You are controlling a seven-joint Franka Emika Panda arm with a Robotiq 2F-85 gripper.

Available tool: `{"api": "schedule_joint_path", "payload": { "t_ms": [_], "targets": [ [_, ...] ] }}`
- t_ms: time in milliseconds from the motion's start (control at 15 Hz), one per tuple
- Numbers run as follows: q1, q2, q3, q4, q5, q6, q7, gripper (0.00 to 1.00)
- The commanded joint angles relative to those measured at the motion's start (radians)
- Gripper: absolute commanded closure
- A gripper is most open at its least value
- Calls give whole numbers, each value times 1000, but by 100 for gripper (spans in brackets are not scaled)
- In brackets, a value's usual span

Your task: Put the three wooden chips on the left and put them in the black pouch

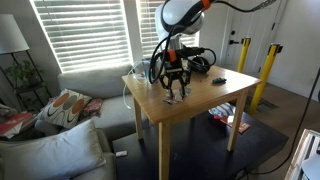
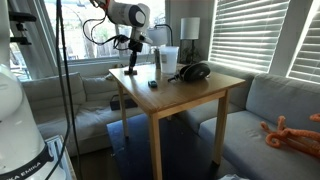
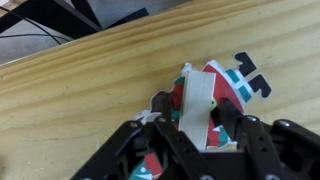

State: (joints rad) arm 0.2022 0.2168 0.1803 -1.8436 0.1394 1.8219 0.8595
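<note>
In the wrist view my gripper [image 3: 198,128] is down at the wooden table [image 3: 90,80], with its black fingers on either side of a small cluster of wooden chips. A pale tan chip [image 3: 197,95] stands tilted between the fingers and is not yet pinched. Other pieces with red, green and white print [image 3: 232,85] lie under and beside it. In both exterior views the gripper [image 1: 176,88] [image 2: 131,70] touches the tabletop near one edge. The black pouch lies further along the table, apart from the gripper.
A clear cup [image 2: 168,60] stands next to the pouch. A small flat dark item [image 1: 218,79] [image 2: 153,84] lies on the table. A grey sofa [image 1: 70,120] stands beside the table. Yellow posts [image 1: 268,70] stand behind it.
</note>
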Motion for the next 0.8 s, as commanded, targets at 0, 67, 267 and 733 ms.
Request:
{"api": "schedule_joint_path", "payload": {
  "t_ms": [0,67,267,733],
  "targets": [
    [14,11,-12,15,8,9,0,78],
    [13,9,-13,16,7,12,-2,84],
    [12,-9,-14,17,-1,1,-11,93],
    [-21,-171,-54,1,-132,-34,-33,93]
  ]
}}
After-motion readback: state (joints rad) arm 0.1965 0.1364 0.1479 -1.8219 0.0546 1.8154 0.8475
